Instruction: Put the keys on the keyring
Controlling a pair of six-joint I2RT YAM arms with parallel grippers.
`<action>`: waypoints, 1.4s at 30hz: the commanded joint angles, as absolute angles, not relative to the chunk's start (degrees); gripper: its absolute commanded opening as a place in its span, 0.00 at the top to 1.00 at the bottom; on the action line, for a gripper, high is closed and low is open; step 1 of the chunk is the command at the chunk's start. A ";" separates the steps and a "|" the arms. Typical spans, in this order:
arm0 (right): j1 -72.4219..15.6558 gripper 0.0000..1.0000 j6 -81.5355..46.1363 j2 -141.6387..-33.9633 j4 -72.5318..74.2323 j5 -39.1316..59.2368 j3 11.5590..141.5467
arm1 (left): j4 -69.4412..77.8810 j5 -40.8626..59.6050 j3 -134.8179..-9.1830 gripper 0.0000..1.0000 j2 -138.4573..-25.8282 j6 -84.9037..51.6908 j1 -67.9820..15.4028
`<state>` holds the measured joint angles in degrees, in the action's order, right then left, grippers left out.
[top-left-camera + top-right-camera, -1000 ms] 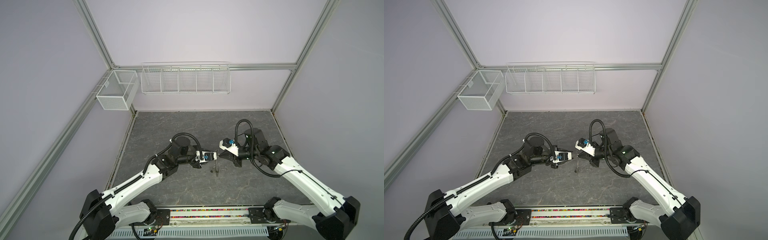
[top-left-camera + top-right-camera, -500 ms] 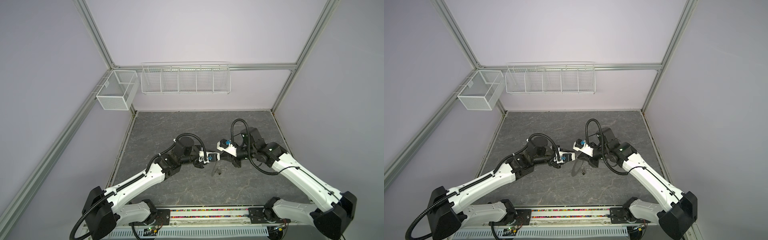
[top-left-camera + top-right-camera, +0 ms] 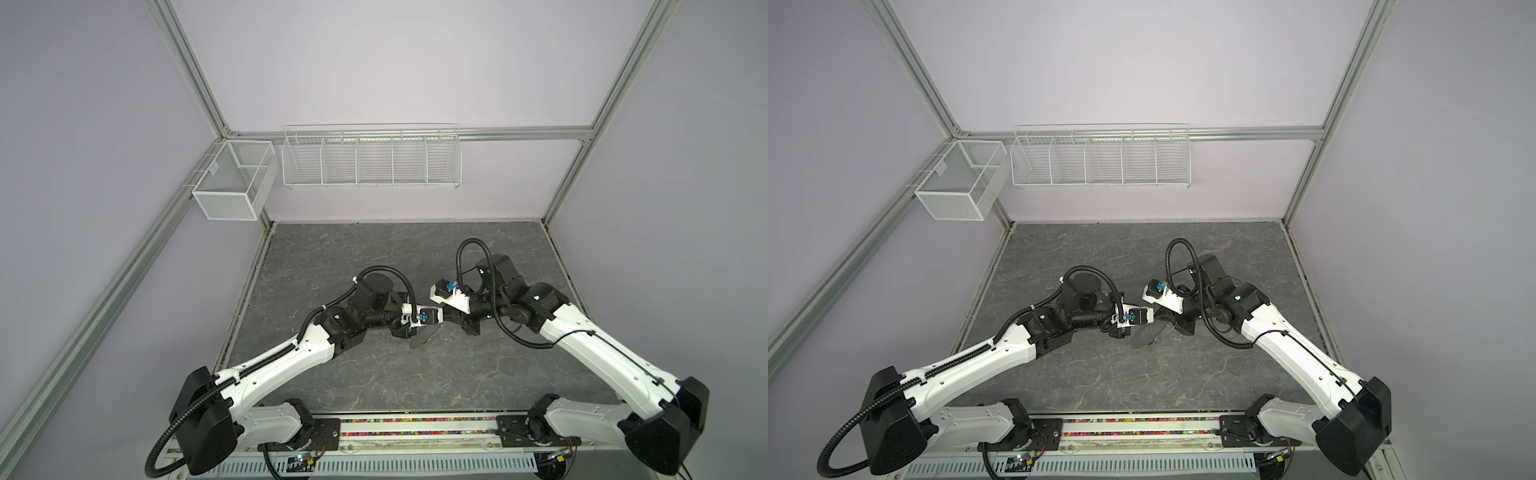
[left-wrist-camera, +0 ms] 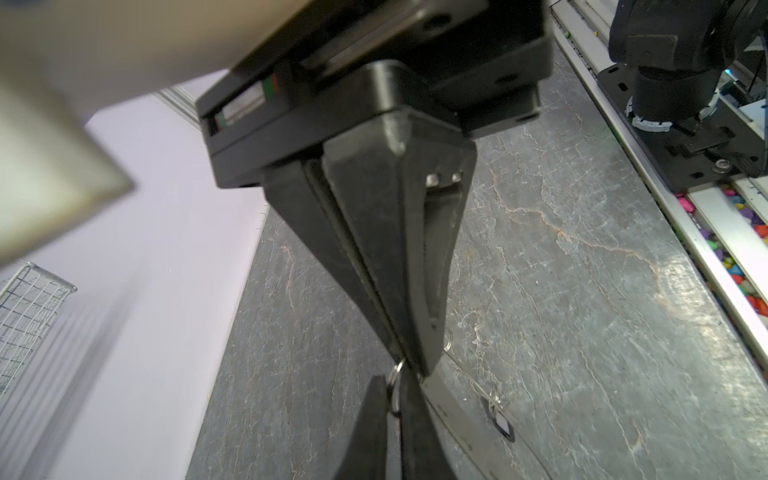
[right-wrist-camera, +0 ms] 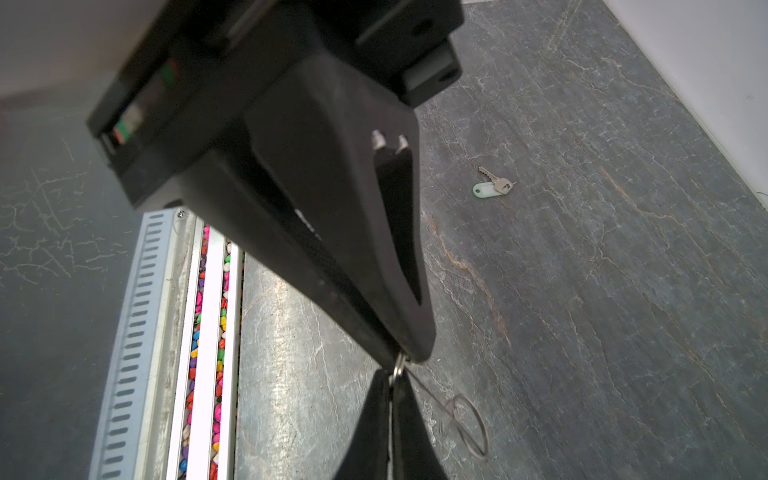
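Well, tense spot: the left gripper point(image 4: 415, 366) and the right gripper point(image 5: 409, 356) meet tip to tip above the middle of the table point(image 3: 374, 374). The right is clamped fully down, the left still closing, on the same small silver split ring point(image 4: 395, 376).

The keyring point(image 4: 453, 411), a flat, smooth grey metal band, hangs tilted off that pinch, away from every table edge. The black-tagged key point(image 4: 500, 424) rests against its face; threaded or not, I cannot tell. The white-tagged key point(image 5: 494, 187) lies flat on the table, well apart, toward a walled edge.

Danger here: thin, hard, rounded wire between tapered black fingers gives little purchase. Any pull from either arm could, I judge, pop the split ring free and drop the whole keyring. Fingertips this close could also knock together. And that loose key, slim toothed metal with a glossy oblong plastic tag, sits low on the veined, matte, slate-look surface, awkward to scoop.
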<state>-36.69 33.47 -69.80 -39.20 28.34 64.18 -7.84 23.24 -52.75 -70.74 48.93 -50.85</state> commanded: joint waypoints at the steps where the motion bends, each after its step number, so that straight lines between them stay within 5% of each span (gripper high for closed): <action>1: -37.40 0.93 34.98 -69.91 -39.14 29.12 65.74 | -9.38 24.71 -54.93 0.98 -71.44 49.88 -51.07; 6: -37.44 0.90 35.23 -68.85 -37.66 27.64 64.60 | -9.43 25.91 -54.20 1.00 -71.48 49.05 -51.06; 9: -36.70 0.74 35.29 -67.03 -35.80 26.30 62.33 | -5.97 27.51 -52.61 1.00 -70.60 44.87 -50.61; 12: -34.29 0.70 33.46 -63.08 -31.45 26.51 58.74 | 3.90 33.99 -48.12 1.00 -68.78 37.68 -47.79; 24: -30.91 0.73 26.12 -55.87 -20.83 34.96 50.98 | 31.52 43.57 -39.76 1.00 -68.67 17.48 -44.85; 42: -31.00 0.74 21.33 -55.42 -12.42 38.75 48.60 | 34.89 43.77 -39.29 1.00 -68.70 15.78 -44.82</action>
<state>-31.20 22.83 -55.72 -15.35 36.53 49.15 32.71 42.54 -39.57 -68.88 16.93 -44.99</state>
